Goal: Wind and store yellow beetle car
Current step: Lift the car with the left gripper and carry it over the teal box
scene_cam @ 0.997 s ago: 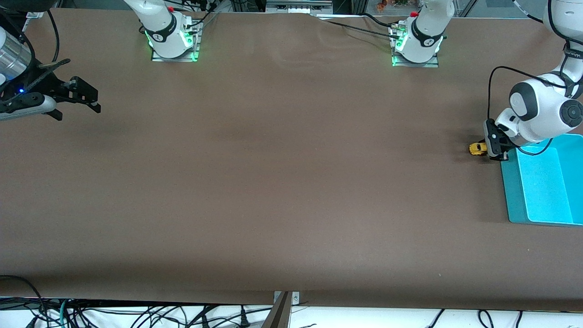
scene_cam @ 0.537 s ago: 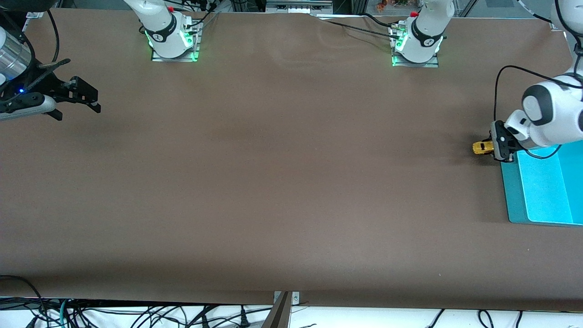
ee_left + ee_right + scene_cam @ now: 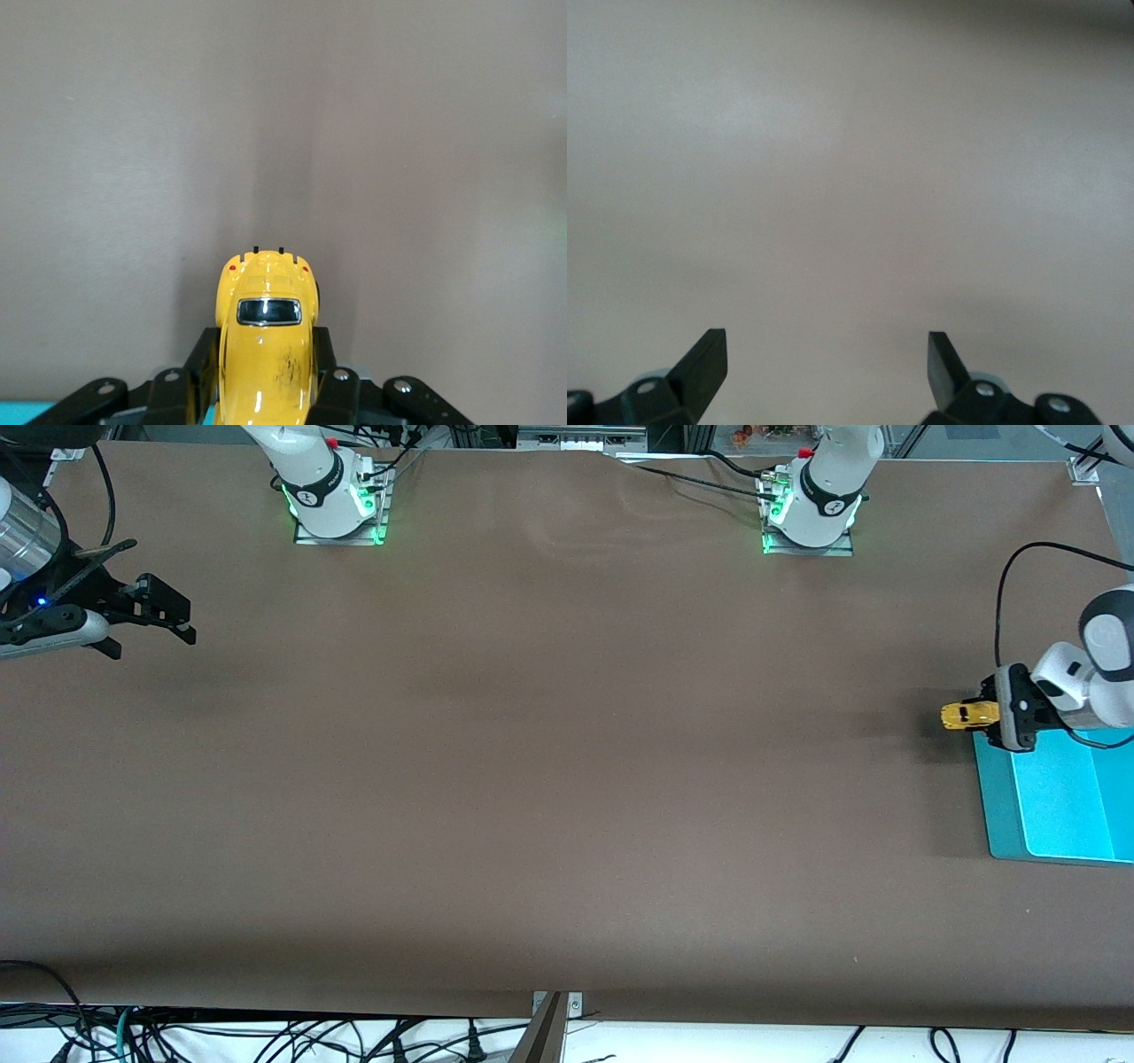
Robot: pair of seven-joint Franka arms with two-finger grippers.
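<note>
Left wrist view: glossy yellow beetle car (image 3: 266, 350), dark window, clamped in left gripper (image 3: 266, 390) jaws; right gripper (image 3: 826, 363) jaws wide, empty.

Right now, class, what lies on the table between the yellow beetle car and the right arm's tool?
Only bare table. The front view shows nothing between the yellow beetle car, held by the left tool, and the right tool.

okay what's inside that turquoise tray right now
Nothing shows in the shallow turquoise tray; its bare floor is visible. The left gripper, holding the small yellow beetle car, covers one corner, and the frame crops the rest.
</note>
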